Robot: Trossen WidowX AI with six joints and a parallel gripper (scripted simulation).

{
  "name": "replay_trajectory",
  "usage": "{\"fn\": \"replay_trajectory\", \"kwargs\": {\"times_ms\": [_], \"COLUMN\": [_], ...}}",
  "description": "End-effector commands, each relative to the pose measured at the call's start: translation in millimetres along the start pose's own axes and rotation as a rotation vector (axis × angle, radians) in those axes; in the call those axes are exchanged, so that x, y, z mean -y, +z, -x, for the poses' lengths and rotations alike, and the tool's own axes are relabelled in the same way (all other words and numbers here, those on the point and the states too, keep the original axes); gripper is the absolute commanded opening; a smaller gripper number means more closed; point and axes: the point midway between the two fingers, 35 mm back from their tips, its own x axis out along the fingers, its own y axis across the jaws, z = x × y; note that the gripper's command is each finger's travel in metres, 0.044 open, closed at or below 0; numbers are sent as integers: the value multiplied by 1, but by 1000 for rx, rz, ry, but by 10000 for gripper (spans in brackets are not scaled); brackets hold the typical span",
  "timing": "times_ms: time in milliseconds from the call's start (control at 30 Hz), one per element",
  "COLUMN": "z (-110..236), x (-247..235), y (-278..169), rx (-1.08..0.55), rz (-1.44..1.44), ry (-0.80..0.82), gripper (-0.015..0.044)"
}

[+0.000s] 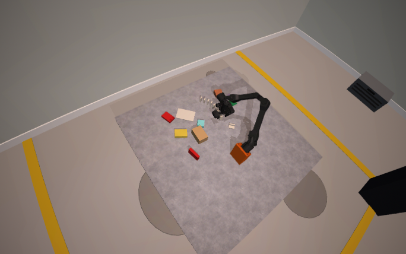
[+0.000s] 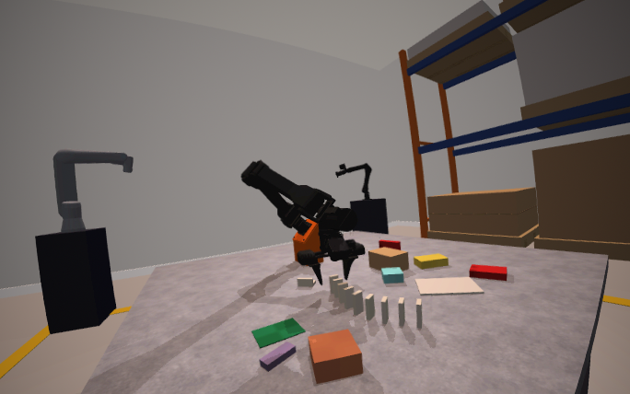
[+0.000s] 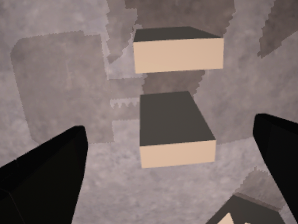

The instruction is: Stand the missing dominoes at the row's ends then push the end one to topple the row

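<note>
End effector wide above beige dominoes

High, distant top view; low, near exterior view along the table (both sharing its top); downward close-up wrist view.
</note>
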Motion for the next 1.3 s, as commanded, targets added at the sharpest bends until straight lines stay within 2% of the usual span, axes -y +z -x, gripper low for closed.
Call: {"fn": "replay_trajectory", "kwargs": {"times_ms": [0, 133, 300, 367, 567, 1100, 1133, 1267], "z": [0, 12, 100, 124, 130, 49, 49, 49], "x": [0, -1, -4, -2, -1, 19, 19, 19], "y": [0, 2, 4, 1, 0, -86, -86, -86], "rx": [0, 1, -1, -2, -2, -4, -4, -4], "rz": [6, 5, 1, 1, 1, -556, -556, -556], "ry": [-3, 2, 11, 7, 5, -3, -3, -3], "gripper": [440, 440, 440, 440, 440, 20, 0, 0]}}
